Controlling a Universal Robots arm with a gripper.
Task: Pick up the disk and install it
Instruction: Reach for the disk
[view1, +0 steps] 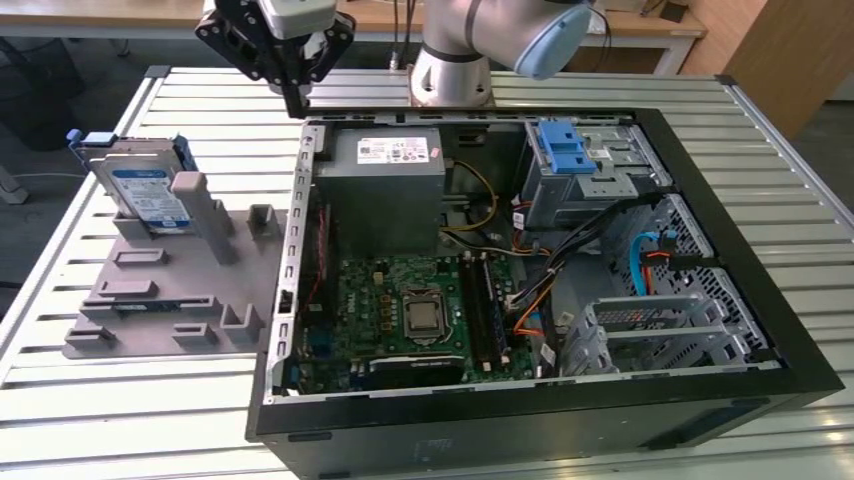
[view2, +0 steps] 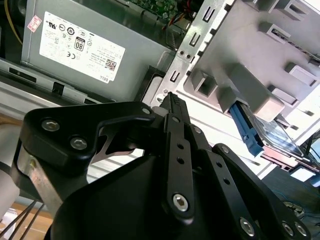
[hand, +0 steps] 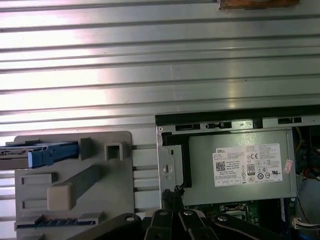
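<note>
— Silver, flat, with a white-and-blue label and a blue plastic frame: where is the disk (view1: 140, 185)?

— At nine o'clock in the exterior view. It stands on edge in a slot of the grey plastic holder plate (view1: 147, 290), which lies on the slatted aluminium counter (view1: 134, 420). Nothing is touching it.

— And the black pincer (view1: 295, 100)?

— Up at eleven o'clock, hanging from the pale robot arm (view1: 461, 50). Its fingers look pressed together, tip to tip, with nothing between them. In the second wrist view the pincer (view2: 172, 97) shows the same narrow point.

— How near is it to the disk?

— Apart from it. Its tip is over the counter, just beside the far corner of the open black computer case (view1: 534, 415), close to the big grey metal box with a white sticker (view1: 387, 185).

— What else is in that case?

— A green circuit board (view1: 400, 310) at six o'clock from the grey box, and a silver metal cage with a blue plastic latch (view1: 587, 160) at one o'clock in the exterior view.
</note>
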